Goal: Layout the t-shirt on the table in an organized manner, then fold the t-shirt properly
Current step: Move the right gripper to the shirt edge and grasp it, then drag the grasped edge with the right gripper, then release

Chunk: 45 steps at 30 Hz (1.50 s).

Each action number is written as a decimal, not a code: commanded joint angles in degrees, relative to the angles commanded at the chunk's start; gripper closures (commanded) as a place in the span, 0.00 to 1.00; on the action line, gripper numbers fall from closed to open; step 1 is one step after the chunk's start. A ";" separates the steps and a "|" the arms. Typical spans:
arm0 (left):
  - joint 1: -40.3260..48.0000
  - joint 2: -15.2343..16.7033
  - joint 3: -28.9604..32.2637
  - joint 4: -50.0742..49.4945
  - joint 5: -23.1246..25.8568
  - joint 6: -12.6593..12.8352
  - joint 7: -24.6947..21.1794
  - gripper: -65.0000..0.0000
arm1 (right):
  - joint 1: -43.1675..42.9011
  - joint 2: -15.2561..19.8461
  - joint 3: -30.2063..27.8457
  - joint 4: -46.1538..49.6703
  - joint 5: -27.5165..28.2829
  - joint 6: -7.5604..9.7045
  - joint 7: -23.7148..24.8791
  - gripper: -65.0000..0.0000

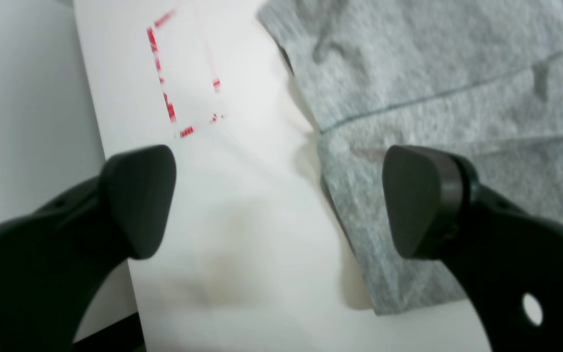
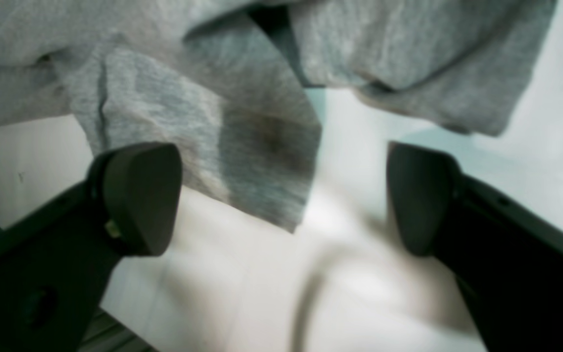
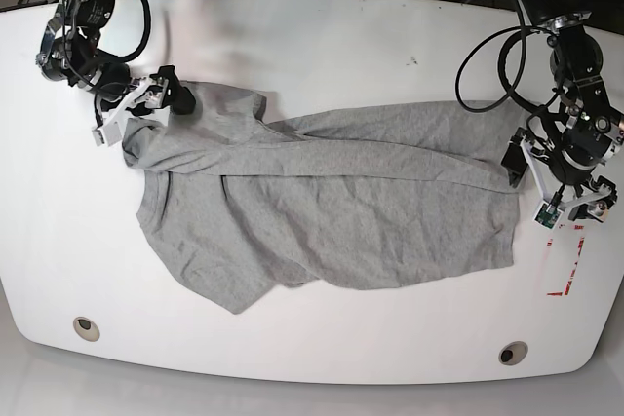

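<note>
The heather-grey t-shirt (image 3: pixel 331 202) lies spread and wrinkled across the white table (image 3: pixel 322 36). Its top is partly folded over and one corner is bunched at the far left. My right gripper (image 3: pixel 168 93) sits at that bunched corner. In the right wrist view it (image 2: pixel 284 195) is open, with a flap of the shirt (image 2: pixel 164 98) reaching between the fingers, which do not pinch it. My left gripper (image 3: pixel 517 158) is at the shirt's right edge. It (image 1: pixel 279 200) is open too, with one finger over the fabric (image 1: pixel 433 63) and the other over bare table (image 1: pixel 242 244).
A red dashed rectangle mark (image 3: pixel 565 270) lies on the table just right of the shirt, also seen in the left wrist view (image 1: pixel 169 93). Two grey grommets (image 3: pixel 86 324) (image 3: pixel 513 351) sit near the front edge. Cables run behind the table's far edge.
</note>
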 joint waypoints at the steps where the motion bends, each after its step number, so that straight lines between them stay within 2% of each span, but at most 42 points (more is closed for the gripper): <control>1: 0.00 0.00 0.00 0.00 0.00 0.00 0.00 0.00 | 0.00 -0.09 -0.79 0.00 0.00 0.00 0.35 0.00; 5: 0.00 0.00 0.00 0.00 0.00 0.00 0.00 0.00 | -0.18 -1.49 -2.81 0.00 -0.18 0.00 1.05 0.00; 12: 0.00 0.00 0.00 0.00 0.09 0.00 0.00 0.00 | -0.18 -2.46 -2.99 0.00 -0.26 -0.18 1.05 0.00; 15: 0.18 0.00 -0.09 -0.09 0.09 0.00 0.00 0.00 | 0.00 -2.81 -2.99 0.00 -0.35 -0.18 1.05 0.09; 20: 1.14 0.00 -0.09 -0.09 0.09 0.00 0.00 0.00 | 0.18 -3.08 -2.99 0.00 -0.35 -0.18 1.05 0.36; 22: 1.14 0.00 -0.09 -0.09 0.09 0.00 0.00 0.00 | 0.26 -3.08 -2.99 0.00 -0.26 -0.18 1.05 0.52; 23: 1.14 0.00 -0.09 -0.09 0.09 0.00 0.00 0.00 | 0.26 -3.08 -2.99 0.00 -0.26 -0.18 1.05 0.66; 24: 1.14 0.00 -0.09 -0.18 0.09 0.00 0.00 0.00 | 0.26 -3.08 -2.99 0.09 -0.26 -0.18 1.05 0.71; 26: 1.14 0.00 -0.09 -0.26 0.09 0.00 0.00 0.00 | 0.35 -2.73 -2.99 0.26 0.00 -0.26 0.97 0.96; 27: 1.14 0.00 -0.09 -0.26 0.09 0.00 0.00 0.00 | 0.35 -2.64 -2.99 0.62 0.00 -0.26 0.97 1.00; 37: 1.14 0.00 -0.09 -0.44 0.18 0.00 0.00 0.00 | 0.70 -0.79 -2.90 10.37 0.09 -0.35 0.44 1.00; 45: 1.14 0.00 0.18 -0.53 0.18 0.00 0.00 0.00 | 7.56 -1.14 -2.90 14.24 0.09 -0.09 -2.99 1.00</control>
